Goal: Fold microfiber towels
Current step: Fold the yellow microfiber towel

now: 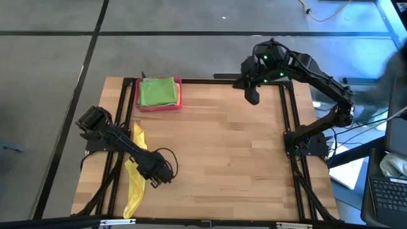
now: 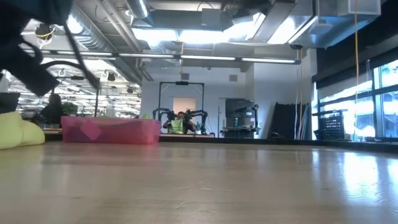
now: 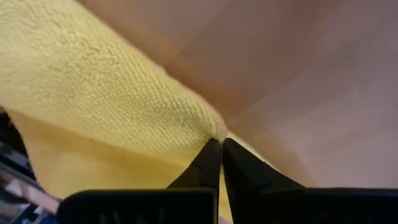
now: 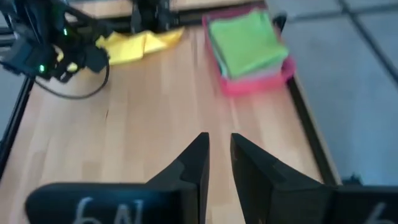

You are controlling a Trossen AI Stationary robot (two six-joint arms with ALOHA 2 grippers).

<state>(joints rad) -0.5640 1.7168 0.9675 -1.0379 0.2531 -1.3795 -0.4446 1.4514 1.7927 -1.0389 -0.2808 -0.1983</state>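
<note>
We count two towels in plain sight on the wooden table (image 1: 222,152): one yellow towel (image 1: 135,172) strung out long and narrow along the left edge, and one green towel (image 1: 157,91) folded flat on top of the stack in the pink tray (image 1: 159,106) at the far left corner. Whatever lies beneath that green one in the tray, we cannot count. Our left gripper (image 3: 219,149) is down low at the table's left side, near its front, fingers pinched tight together on a fold of the yellow towel, the nap bunching right at the tips. Our right gripper (image 4: 216,149) hangs above the far right part of the table, well apart from both towels, fingers parted by a narrow gap with nothing between them. One tray, two arms, two towels that we can make out.
</note>
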